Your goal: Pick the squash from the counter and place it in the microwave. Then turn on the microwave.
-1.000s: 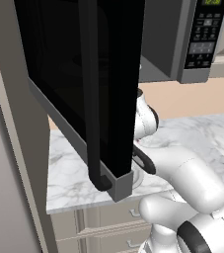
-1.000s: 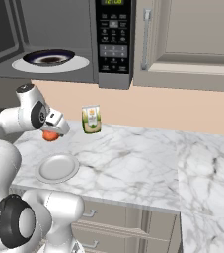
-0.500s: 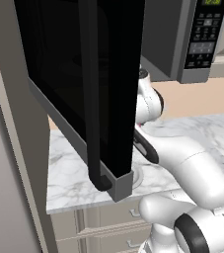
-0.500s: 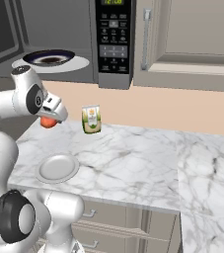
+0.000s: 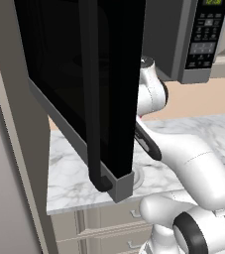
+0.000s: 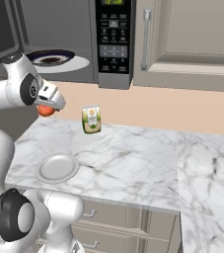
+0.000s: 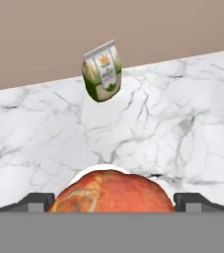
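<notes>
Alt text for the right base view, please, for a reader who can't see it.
The white arm's tool holds the orange-red squash in the air above the marble counter, below the open microwave. A white plate and a green-and-white carton sit on the counter.

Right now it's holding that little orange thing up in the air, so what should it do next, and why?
Probably lift a little higher and carry the squash toward the open microwave. The gripper grips the squash on both sides, clear of the counter and white plate. The microwave's glass tray sits just above the squash's height, and the door is swung wide.
</notes>
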